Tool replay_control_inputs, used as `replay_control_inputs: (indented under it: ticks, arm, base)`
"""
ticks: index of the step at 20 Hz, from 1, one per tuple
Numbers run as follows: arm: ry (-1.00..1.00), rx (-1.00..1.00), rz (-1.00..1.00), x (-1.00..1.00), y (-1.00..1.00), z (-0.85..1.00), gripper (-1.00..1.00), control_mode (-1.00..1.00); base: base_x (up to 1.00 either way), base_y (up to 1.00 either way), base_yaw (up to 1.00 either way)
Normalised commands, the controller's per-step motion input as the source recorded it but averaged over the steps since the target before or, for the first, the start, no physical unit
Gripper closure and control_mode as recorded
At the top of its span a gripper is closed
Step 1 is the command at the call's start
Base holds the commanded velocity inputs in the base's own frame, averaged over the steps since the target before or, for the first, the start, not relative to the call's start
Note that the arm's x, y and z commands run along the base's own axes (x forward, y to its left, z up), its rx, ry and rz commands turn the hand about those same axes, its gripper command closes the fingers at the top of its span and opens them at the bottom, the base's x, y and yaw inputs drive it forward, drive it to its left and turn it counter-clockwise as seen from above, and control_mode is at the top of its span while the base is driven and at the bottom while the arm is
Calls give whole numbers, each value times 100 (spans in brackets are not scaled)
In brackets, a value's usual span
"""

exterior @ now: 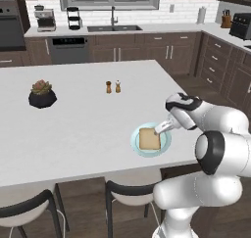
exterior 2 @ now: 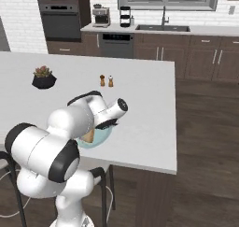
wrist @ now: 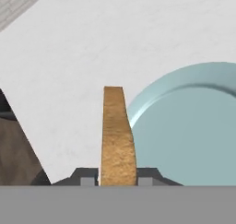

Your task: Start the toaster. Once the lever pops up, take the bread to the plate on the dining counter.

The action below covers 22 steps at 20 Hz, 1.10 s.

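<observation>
Clamped between the gripper's [wrist: 118, 181] fingertips, the bread [exterior: 149, 138] is held over the plate [exterior: 166, 142] on the dining counter [exterior: 78, 124]. Delivery is nearly finished; lowering and a gentle release are called for next.

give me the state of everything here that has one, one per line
golden-tan bread slice with brown crust: clamped between the fingertips, over the plate
round pale blue-green plate: sitting flat on the counter near its edge
two-finger gripper: shut on the bread
wide white dining counter: carrying the plate, two small shakers and a potted succulent in a black pot
</observation>
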Motion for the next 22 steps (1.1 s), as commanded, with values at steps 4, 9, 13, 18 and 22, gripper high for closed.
replay_control_inputs:
  ticks: [4,9,13,18,22]
  arm:
    - [0,0,0,19,0,-20,100,-100]
    - [-3,0,0,0,0,-22,100,-100]
    - [-7,0,0,-6,0,-26,-100,-100]
    - [-10,-1,0,0,-1,-3,-100,-100]
    - [-5,-4,0,0,-1,0,-100,-100]
  base:
    - [0,0,0]
    - [0,0,0]
    - [0,0,0]
    - [0,0,0]
    - [0,0,0]
